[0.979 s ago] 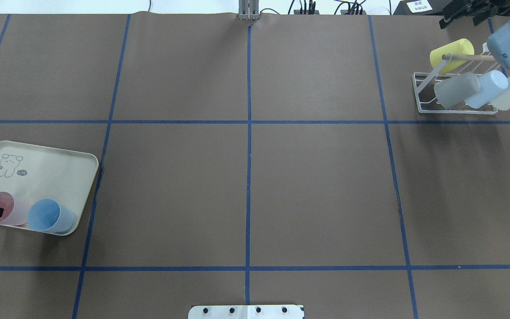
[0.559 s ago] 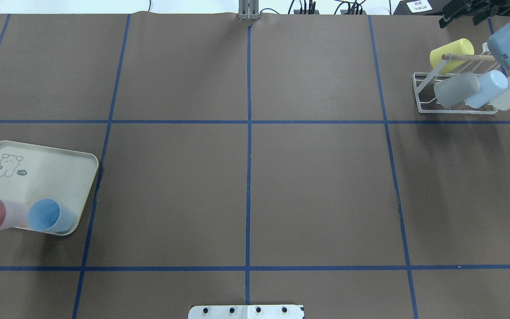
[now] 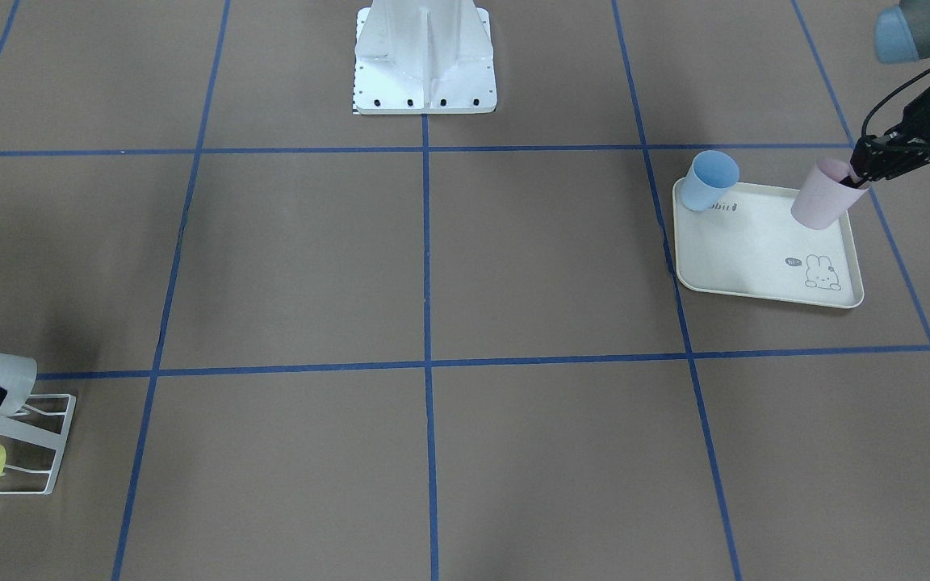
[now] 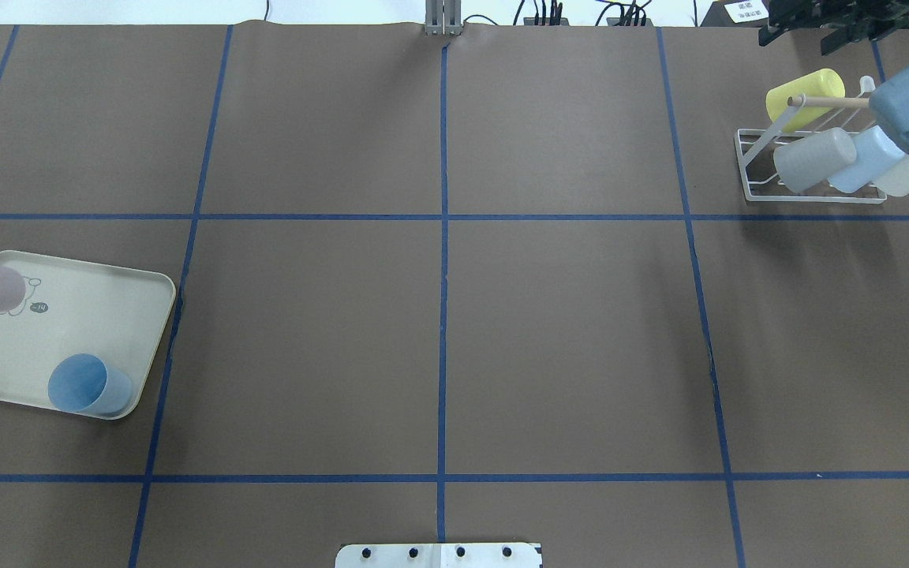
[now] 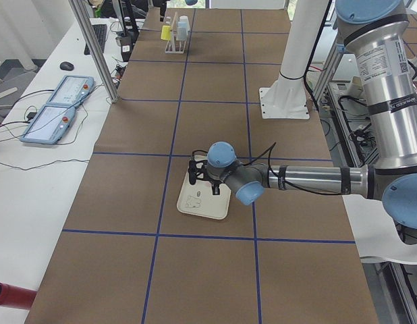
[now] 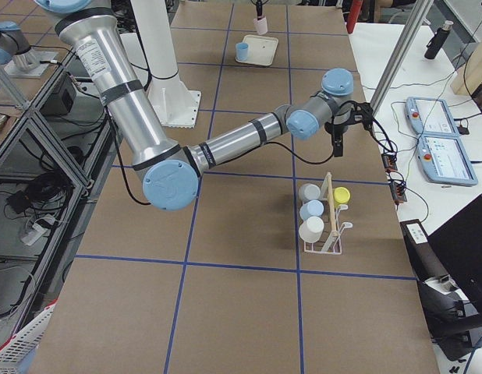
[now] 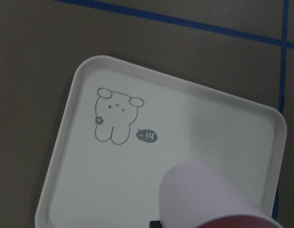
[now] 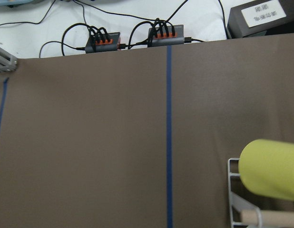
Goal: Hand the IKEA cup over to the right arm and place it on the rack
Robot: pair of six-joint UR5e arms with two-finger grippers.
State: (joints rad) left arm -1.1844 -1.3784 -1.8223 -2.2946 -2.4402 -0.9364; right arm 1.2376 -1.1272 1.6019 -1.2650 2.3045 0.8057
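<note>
L jaws clamped on the rim of the pink cup, one finger inside and one outside. Cup hangs tilted below them, held up over the cream tray. Blue cup stands on the tray's corner, off to one side of L jaws, not touching the pink one.

R jaws: wide open; nothing seen in them. Rack sits on the counter just below and beside R jaws, far across from L jaws. It carries yellow, grey, lt-blue and white cups.
</note>
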